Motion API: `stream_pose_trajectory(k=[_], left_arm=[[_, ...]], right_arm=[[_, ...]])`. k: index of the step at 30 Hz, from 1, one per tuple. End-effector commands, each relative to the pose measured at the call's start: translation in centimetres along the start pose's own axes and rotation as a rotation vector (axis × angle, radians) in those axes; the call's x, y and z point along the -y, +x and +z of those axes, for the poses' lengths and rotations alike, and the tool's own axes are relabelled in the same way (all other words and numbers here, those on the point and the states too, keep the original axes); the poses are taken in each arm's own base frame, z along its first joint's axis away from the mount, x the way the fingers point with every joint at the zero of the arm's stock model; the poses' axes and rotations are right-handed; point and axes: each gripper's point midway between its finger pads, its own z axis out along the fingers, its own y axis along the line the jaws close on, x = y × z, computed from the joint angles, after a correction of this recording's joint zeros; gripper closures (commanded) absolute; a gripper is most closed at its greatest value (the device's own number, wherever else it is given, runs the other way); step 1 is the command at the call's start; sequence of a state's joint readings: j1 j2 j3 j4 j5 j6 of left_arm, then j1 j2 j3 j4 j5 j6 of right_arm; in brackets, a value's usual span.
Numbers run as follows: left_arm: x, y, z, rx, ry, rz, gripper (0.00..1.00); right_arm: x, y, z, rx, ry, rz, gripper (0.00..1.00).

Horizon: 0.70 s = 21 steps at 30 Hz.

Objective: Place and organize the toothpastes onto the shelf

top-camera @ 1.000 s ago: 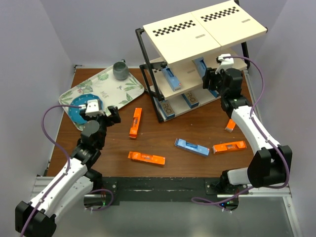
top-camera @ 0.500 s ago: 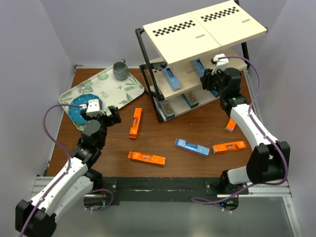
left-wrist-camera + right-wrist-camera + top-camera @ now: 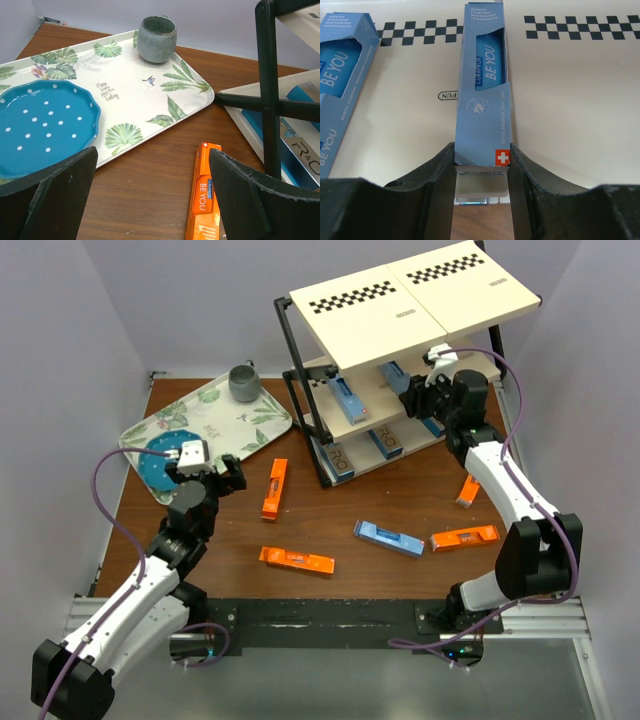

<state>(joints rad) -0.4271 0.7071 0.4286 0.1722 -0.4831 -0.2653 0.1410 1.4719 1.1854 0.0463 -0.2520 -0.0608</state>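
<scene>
My right gripper (image 3: 481, 165) is shut on the near end of a blue toothpaste carton (image 3: 484, 90). The carton lies lengthwise on the middle board of the shelf (image 3: 570, 100), with another blue carton (image 3: 340, 85) to its left. From above, the right gripper (image 3: 415, 398) reaches under the checkered top board of the shelf (image 3: 420, 290). My left gripper (image 3: 152, 152) is open above the table; an orange carton (image 3: 205, 200) lies just inside its right finger. Several more cartons lie on the table: orange ones (image 3: 274, 488) (image 3: 296, 560) (image 3: 464, 537) and a blue one (image 3: 388, 537).
A leaf-patterned white tray (image 3: 215, 425) at the back left holds a grey cup (image 3: 243, 382) and a blue dotted plate (image 3: 160, 455). A small orange carton (image 3: 466, 493) leans by the right arm. The shelf's lowest board holds blue-and-silver cartons.
My right gripper has moved left, further in under the shelf's top board, and closed on the blue carton. The left arm has barely shifted.
</scene>
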Motion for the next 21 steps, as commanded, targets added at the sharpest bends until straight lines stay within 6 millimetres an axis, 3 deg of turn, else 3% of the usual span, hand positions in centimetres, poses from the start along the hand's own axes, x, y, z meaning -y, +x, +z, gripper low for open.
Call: stream_pose_trajectory(k=[1, 5, 6, 13, 15, 21], left_arm=[[0.6, -1.9, 0.2, 0.058, 0.015, -0.011, 0.02], [0.6, -1.8, 0.2, 0.056, 0.021, -0.011, 0.02], [0.7, -1.9, 0.2, 0.058, 0.026, -0.010, 0.02], [1.4, -2.0, 0.1, 0.060, 0.065, -0.003, 0.02], [1.8, -2.0, 0.0, 0.062, 0.094, 0.007, 0.01], [3.7, -2.1, -0.4, 0.069, 0.209, 0.036, 0.01]], right_arm=[[-0.5, -2.1, -0.1, 0.053, -0.034, -0.011, 0.76], [-0.4, -1.9, -0.5, 0.051, -0.022, -0.004, 0.67], [-0.4, -1.9, -0.6, 0.049, -0.016, -0.004, 0.56], [-0.5, -2.7, -2.9, 0.054, 0.003, -0.011, 0.27], [-0.8, -2.6, -4.4, 0.032, 0.011, -0.008, 0.20], [-1.4, 0.8, -8.7, -0.109, 0.047, 0.041, 0.14]])
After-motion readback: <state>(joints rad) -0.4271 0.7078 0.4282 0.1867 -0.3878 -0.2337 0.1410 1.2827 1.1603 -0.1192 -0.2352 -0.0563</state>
